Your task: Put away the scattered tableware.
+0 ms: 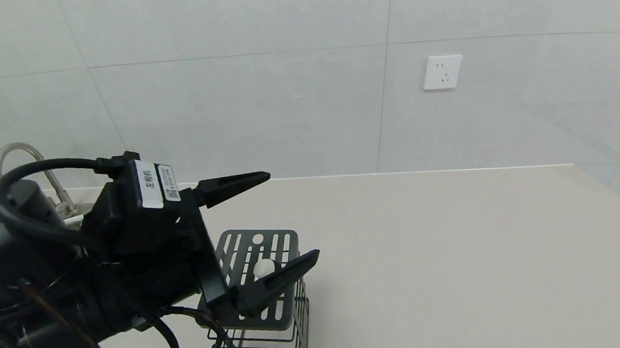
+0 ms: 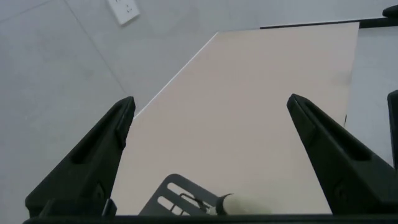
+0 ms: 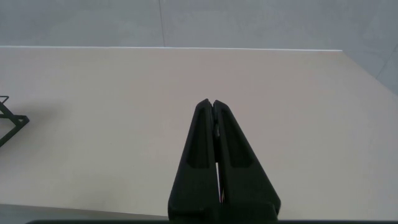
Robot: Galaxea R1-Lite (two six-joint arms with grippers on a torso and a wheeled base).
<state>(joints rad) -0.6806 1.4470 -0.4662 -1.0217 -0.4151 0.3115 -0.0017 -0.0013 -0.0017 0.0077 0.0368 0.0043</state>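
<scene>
At seven o'clock on the surface [image 1: 457, 251], a slotted rack [image 1: 268, 323] sits under the released left claw [image 1: 293, 213]; faucet [image 1: 14, 154] at nine; right claw [image 3: 212, 104] clenched.

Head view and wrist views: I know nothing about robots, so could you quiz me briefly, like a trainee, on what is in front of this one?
1. True or false: the left gripper is open and empty.
2. Which thing stands on the counter near the left gripper?
A. a grey slotted rack
B. a stack of plates
C. a kettle
3. Fill in: the right gripper is ____ (open or shut).
Key: 1 true; 2 A; 3 shut.
</scene>
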